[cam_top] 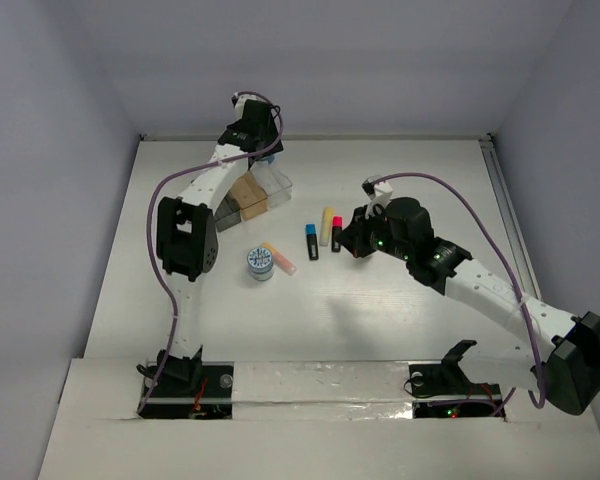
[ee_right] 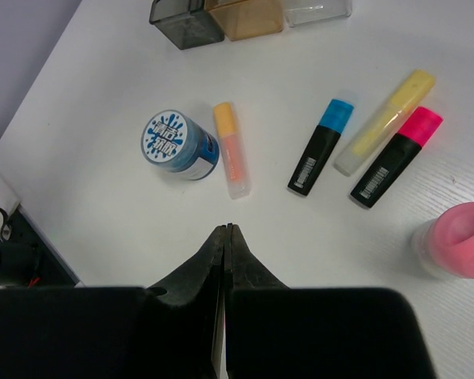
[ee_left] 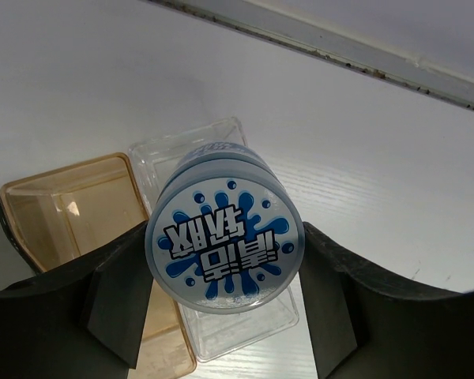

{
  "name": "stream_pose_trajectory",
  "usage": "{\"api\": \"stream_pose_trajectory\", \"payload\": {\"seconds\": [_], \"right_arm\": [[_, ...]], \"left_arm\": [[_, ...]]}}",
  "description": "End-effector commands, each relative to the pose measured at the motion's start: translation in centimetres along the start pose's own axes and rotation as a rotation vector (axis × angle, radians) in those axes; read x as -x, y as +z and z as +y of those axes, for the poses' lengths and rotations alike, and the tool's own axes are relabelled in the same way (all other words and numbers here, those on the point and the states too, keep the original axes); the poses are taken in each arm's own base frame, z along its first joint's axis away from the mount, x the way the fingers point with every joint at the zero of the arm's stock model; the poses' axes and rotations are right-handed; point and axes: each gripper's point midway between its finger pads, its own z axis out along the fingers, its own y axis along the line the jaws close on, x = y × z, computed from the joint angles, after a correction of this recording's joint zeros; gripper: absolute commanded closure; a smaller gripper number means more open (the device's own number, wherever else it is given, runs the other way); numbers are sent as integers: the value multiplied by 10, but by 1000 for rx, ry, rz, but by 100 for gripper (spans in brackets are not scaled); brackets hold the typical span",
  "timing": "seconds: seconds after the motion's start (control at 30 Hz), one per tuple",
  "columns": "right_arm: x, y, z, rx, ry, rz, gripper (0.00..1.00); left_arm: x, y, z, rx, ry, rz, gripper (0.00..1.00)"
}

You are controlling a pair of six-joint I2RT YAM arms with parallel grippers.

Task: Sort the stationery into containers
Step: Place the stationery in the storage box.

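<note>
My left gripper (ee_left: 225, 272) is shut on a round blue-white tub of cleaning gel and holds it above the clear bin (ee_left: 245, 335), next to the tan bin (ee_left: 71, 213). In the top view this gripper (cam_top: 263, 152) hovers at the far end of the bin row (cam_top: 248, 194). My right gripper (ee_right: 226, 229) is shut and empty above the table. In front of it lie a second tub, an orange highlighter (ee_right: 231, 150), a blue-black one (ee_right: 321, 146), a yellow one (ee_right: 385, 122) and a pink-black one (ee_right: 396, 156). A pink bottle-shaped piece (ee_right: 462, 241) stands at the right.
The smoky grey bin (ee_right: 186, 20), tan bin (ee_right: 245, 16) and clear bin (ee_right: 316, 9) stand in a row at the far side. The back wall's edge (ee_left: 363, 59) runs close behind the bins. The right arm (cam_top: 460, 280) stretches across the table's right half.
</note>
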Motion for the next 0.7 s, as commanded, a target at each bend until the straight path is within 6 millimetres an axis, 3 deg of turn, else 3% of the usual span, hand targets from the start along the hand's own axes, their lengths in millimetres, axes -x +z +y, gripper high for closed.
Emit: {"api": "stream_pose_trajectory", "payload": {"seconds": [0.0,0.53,0.67], "right_arm": [[13,1,7,29,-21,-54,97],[11,0,4,15,-23,-45,96],[9,2,2,8,-22,-43,96]], "left_arm": [[38,-9,-9,-3,-4,-112,76],[24,15,-2,48,41,-82,73],[21,19,2,66,43,-77,68]]}}
